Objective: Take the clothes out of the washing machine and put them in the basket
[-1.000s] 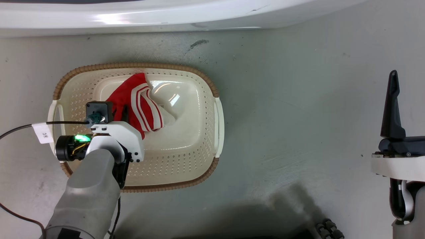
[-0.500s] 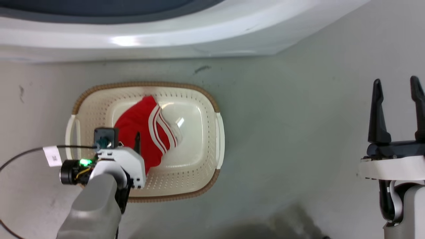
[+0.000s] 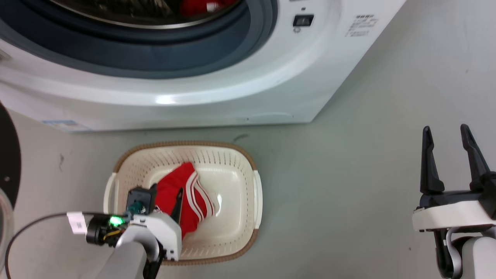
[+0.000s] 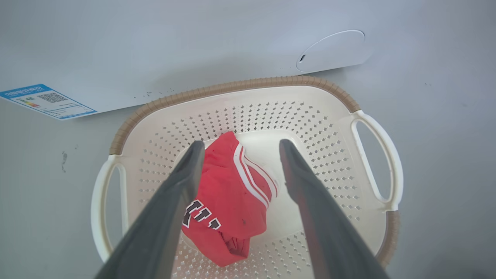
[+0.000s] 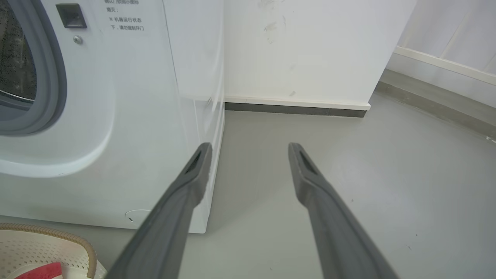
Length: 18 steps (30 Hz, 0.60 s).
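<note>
We look down on the cream plastic oblong basket: walls dotted with small holes, a brown woven-look band for a rim, a looped handle at each short end. It sits on the smooth grey floor, just in front of the big white front-loading washing machine. Inside it, on the glossy solid bottom, lies one bright red soft garment, crumpled into a loose heap, with white stripes running along one edge and dark, white-outlined lettering on a fold. Our left gripper hangs right above that heap, its two long dark fingers spread wide and nothing pinched between them. Up at the machine the round porthole gapes. There is a thick grey rubber rim, then the shiny steel drum, and in there we spot the second red garment, a small white label on it, lying inside the drum. The black-framed door stands swung aside at our left. A blue-edged sticker sits low on the washer's white front. Our right gripper is well off to the right over bare floor, fingers parted and empty, pointing toward the washer's front corner
</note>
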Tool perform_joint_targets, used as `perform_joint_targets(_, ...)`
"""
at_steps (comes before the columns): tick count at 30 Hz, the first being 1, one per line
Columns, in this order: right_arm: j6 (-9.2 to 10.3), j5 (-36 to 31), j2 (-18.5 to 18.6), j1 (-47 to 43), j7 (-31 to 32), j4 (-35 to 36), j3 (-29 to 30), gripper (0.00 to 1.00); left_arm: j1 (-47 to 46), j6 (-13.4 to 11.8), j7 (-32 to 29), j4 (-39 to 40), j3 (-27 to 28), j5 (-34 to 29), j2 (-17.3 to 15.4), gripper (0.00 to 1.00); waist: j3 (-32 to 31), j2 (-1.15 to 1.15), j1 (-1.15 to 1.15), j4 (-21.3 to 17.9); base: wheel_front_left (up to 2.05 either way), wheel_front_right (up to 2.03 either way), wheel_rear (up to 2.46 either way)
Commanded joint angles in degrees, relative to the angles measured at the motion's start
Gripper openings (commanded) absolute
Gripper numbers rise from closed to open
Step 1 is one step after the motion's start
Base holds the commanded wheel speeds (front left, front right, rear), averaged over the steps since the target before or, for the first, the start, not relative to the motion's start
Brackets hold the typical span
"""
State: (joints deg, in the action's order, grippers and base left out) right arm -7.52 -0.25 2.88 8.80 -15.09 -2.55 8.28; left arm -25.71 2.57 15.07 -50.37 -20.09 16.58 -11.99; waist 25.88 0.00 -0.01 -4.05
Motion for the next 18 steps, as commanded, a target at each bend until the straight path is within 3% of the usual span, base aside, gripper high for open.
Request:
perform_joint_targets(1, 0.05, -0.1, 0.0, -1.0, -0.1, -0.4, 0.1, 1.0, 1.8, 0.4, 0.1, 1.2, 0.3, -0.6, 0.0, 1.0, -3.6, 0.0, 0.01, 0.0, 0.0, 0.0, 0.0)
perform_joint_targets(11, 0.05, 1.4, 0.0, -3.2, -0.1, -1.8, 0.4, 1.0, 6.6, 1.6, 0.2, 10.9, 3.2, -3.2, -0.8, 1.0, -9.1, 0.0, 0.01, -1.2, 0.0, 0.0, 0.0)
perform_joint_targets(18, 0.05, 2.4, 0.0, -3.1, -0.1, -1.8, 0.2, 1.0, 3.6, 2.0, 0.2, 16.4, 5.2, -4.4, -3.2, 1.0, -8.6, 0.0, 0.01, -3.4, 0.0, 0.0, 0.0)
